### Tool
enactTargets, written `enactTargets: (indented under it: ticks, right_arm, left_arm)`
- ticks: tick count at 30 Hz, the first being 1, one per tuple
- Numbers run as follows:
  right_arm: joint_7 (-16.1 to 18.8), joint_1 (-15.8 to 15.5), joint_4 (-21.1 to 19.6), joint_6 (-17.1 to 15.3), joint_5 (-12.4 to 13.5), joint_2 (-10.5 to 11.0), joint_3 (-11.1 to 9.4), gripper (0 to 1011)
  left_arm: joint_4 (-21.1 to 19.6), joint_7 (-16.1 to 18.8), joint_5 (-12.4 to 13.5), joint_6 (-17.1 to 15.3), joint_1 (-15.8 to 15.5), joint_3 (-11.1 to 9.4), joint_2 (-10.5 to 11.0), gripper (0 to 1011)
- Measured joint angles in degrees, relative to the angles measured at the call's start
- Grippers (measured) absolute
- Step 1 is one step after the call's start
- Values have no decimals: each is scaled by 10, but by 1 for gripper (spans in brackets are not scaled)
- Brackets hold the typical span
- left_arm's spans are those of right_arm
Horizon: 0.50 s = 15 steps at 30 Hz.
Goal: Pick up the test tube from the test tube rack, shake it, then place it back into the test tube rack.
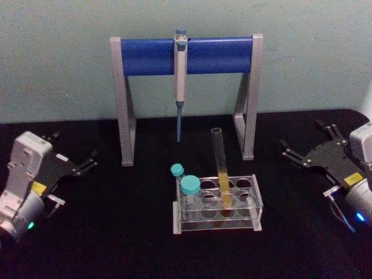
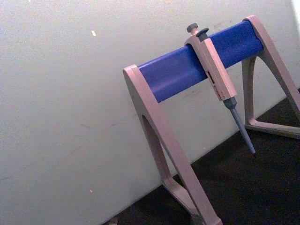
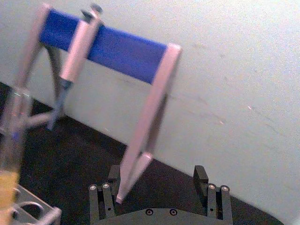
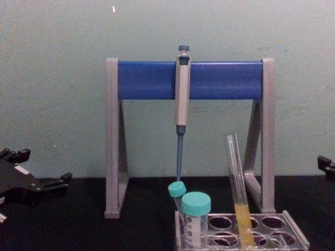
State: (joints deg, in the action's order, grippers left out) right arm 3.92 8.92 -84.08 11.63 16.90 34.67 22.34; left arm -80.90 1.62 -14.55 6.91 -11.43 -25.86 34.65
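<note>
Test tube blurred, edge-cut in right wrist view; test tube rack base cropped, chest view.

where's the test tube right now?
Head view: the test tube stands leaning in the test tube rack, just right of the teal-capped tubes, in front of the pipette stand.

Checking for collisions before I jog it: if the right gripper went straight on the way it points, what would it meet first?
Probably the stand's right leg: in the wrist view its foot sits just ahead, between the right gripper's open fingers, wall behind. Depth is unclear.
</note>
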Motion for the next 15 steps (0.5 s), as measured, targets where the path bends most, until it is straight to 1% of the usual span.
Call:
enactTargets:
  ticks: [4,7,8,10,11,14,15]
  right_arm:
    - [37,-4,-15,13,20,1,-4,1000]
    - [57,-4,-22,17,28,0,-4,1000]
    - [69,-3,-25,18,31,0,-2,1000]
    - [80,-2,-28,18,34,-1,0,1000]
    - [93,0,-29,18,36,-2,3,1000]
    - [111,3,-30,16,38,-4,7,1000]
    - [123,5,-30,15,40,-5,10,1000]
  left_arm:
    - [0,0,0,0,0,0,0,1001]
    - [0,0,0,0,0,0,0,1001]
    - [0,0,0,0,0,0,0,1001]
    - [0,0,0,0,0,0,0,1001]
    - [0,0,0,0,0,0,0,1001]
    - [0,0,0,0,0,0,0,1001]
    - [0,0,0,0,0,0,0,1001]
